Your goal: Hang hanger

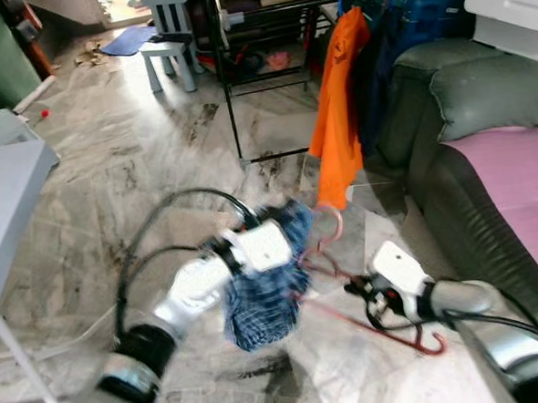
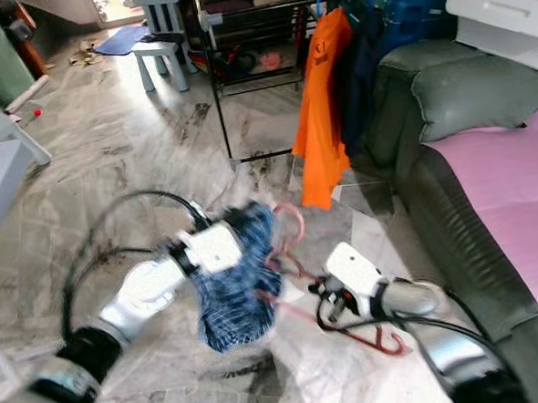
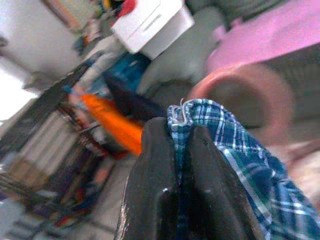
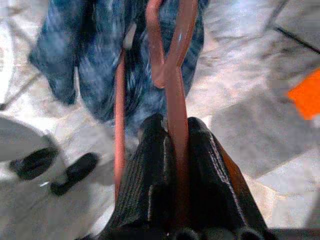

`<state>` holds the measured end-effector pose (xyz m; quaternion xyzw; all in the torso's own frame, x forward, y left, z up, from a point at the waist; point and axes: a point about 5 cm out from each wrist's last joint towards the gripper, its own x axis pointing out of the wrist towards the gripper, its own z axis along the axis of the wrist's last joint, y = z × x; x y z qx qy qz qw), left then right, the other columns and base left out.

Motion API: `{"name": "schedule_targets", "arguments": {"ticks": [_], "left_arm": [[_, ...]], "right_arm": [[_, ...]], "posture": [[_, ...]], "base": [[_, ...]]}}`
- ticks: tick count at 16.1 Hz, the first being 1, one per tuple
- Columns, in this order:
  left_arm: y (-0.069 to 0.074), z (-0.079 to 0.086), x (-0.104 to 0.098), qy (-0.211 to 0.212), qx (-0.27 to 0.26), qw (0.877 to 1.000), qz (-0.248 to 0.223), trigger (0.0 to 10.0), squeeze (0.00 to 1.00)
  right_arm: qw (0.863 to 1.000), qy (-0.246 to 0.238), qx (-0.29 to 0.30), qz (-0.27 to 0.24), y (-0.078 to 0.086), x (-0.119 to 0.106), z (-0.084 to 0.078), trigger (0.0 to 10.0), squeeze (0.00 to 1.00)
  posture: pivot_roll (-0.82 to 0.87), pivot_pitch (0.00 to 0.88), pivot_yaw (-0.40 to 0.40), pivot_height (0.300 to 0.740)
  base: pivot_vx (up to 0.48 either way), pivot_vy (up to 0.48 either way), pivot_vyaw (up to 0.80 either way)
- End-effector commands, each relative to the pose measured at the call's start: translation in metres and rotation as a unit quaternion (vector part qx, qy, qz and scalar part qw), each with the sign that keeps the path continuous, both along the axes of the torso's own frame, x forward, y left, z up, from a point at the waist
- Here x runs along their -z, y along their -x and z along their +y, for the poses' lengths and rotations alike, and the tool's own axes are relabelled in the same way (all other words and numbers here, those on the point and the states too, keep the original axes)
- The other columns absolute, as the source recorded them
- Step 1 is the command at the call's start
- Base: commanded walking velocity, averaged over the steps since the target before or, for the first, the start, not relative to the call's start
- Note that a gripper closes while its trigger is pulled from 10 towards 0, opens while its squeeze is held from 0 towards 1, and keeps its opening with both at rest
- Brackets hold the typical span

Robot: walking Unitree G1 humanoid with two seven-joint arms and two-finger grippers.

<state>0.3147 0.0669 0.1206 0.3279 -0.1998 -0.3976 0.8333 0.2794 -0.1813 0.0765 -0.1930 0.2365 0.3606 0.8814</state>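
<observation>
Both silver arms reach out low over the marble floor [image 1: 111, 156] in the left eye view. Left gripper [image 1: 285, 242] is buried in a blue plaid garment [image 1: 266, 298] that droops from it, and right gripper [image 1: 361, 292] has hold of a red hanger [image 1: 386, 327]. That hanger runs long-ways from its hook end [image 1: 330, 225] up by the plaid cloth, slanting toward the robot's right and back to a curled tip [image 1: 433, 342] near the right forearm. Further off stands a black clothes rack [image 1: 261, 65] with an orange shirt [image 1: 341, 106] hanging on it, a grey sofa [image 1: 464, 98] with a pink cover [image 1: 523, 177] on the right, and a small stool [image 1: 170, 43] at the back.

Right eye view is the same scene, a bit blurrier: plaid bundle and hanger sit between the two grippers, well short of the rack.

Left wrist view: the two black fingers [image 3: 160, 170] are pinched tight on a fold of the plaid fabric, with the hanger's pink-red loop blurred just behind it.

Right wrist view: the fingers [image 4: 205, 170] are clamped on the hanger's bar, which points straight away from the wrist toward the hanging plaid cloth.
</observation>
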Motion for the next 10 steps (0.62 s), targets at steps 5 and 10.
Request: {"name": "schedule_targets", "arguments": {"ticks": [5,10], "left_arm": [[-0.011,0.009,-0.024,0.058,-0.037,0.997,-0.025,10.0,0.00],[-0.031,0.049,-0.021,0.042,-0.164,0.985,-0.020,10.0,0.00]], "right_arm": [[0.973,-0.072,0.219,-0.001,-0.020,0.007,-0.030,10.0,0.00],[0.948,-0.120,0.295,0.021,-0.022,0.010,-0.044,10.0,0.00]], "posture": [[-0.07,0.058,0.068,0.740],[-0.07,0.063,0.062,0.740]], "base": [[0.000,0.000,0.00],[0.000,0.000,0.00]]}}
